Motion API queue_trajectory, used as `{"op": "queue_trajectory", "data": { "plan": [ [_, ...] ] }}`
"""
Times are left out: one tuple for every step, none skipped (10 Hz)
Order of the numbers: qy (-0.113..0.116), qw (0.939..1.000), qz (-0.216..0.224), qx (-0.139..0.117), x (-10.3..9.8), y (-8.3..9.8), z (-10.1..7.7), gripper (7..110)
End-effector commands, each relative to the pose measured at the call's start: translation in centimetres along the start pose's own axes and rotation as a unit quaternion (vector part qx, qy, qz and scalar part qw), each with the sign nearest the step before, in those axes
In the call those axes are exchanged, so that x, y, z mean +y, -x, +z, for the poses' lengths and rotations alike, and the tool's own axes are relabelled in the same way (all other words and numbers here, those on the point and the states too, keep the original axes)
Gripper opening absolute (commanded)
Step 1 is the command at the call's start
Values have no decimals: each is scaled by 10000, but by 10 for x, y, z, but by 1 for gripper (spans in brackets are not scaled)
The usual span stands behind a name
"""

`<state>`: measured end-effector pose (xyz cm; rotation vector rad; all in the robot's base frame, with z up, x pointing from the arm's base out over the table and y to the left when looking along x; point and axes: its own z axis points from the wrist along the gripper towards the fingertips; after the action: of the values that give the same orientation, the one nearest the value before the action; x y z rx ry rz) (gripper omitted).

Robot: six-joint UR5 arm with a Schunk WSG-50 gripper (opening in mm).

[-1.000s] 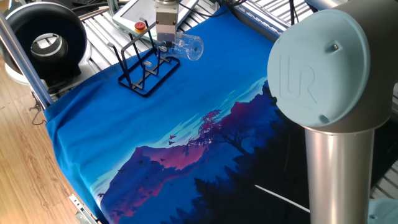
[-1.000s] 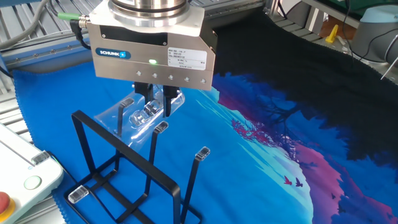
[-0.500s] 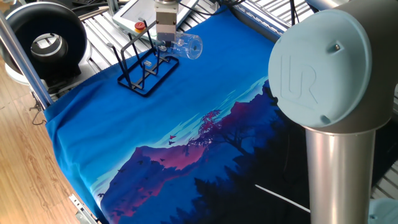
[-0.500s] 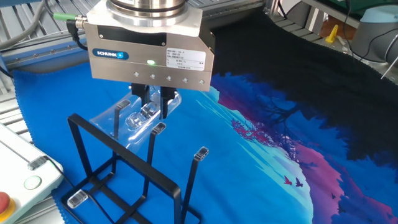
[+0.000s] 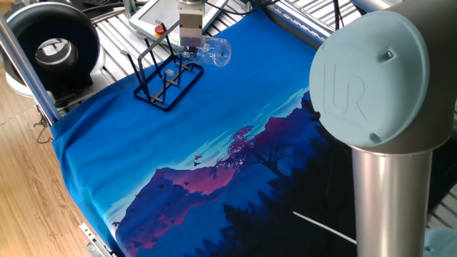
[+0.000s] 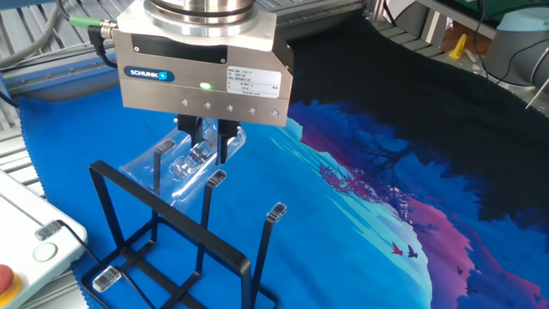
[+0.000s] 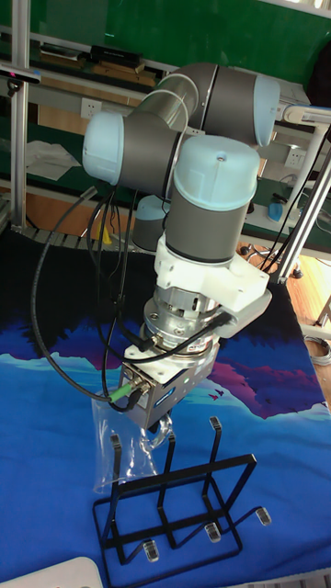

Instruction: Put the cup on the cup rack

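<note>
One gripper (image 6: 203,148), its silver body marked SCHUNK on a blue label (a green light glows beside it), hangs in the upper left of the other fixed view with its dark fingers (image 6: 224,142) clamped on the cup (image 6: 180,167). The clear cup lies tilted on its side, held above the blue cloth (image 6: 360,232), just behind the upright prongs of the black cup rack (image 6: 163,249). In the one fixed view, the cup (image 5: 213,53) sits at the top, beside the rack (image 5: 166,78). The arm's joint cap (image 5: 375,78) bears a raised UR logo.
</note>
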<state>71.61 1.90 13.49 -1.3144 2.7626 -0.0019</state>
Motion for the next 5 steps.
{"op": "queue_trajectory", "data": {
  "plan": [
    [40, 9999, 85, -106, 1, 5, -1, 7],
    [23, 9999, 54, -110, 0, 5, -1, 7],
    [18, 9999, 54, -104, 0, 4, -1, 7],
    [19, 9998, 146, -105, 0, 4, -1, 7],
    [-22, 9993, 384, -33, -2, 1, -1, 7]
  ]
}}
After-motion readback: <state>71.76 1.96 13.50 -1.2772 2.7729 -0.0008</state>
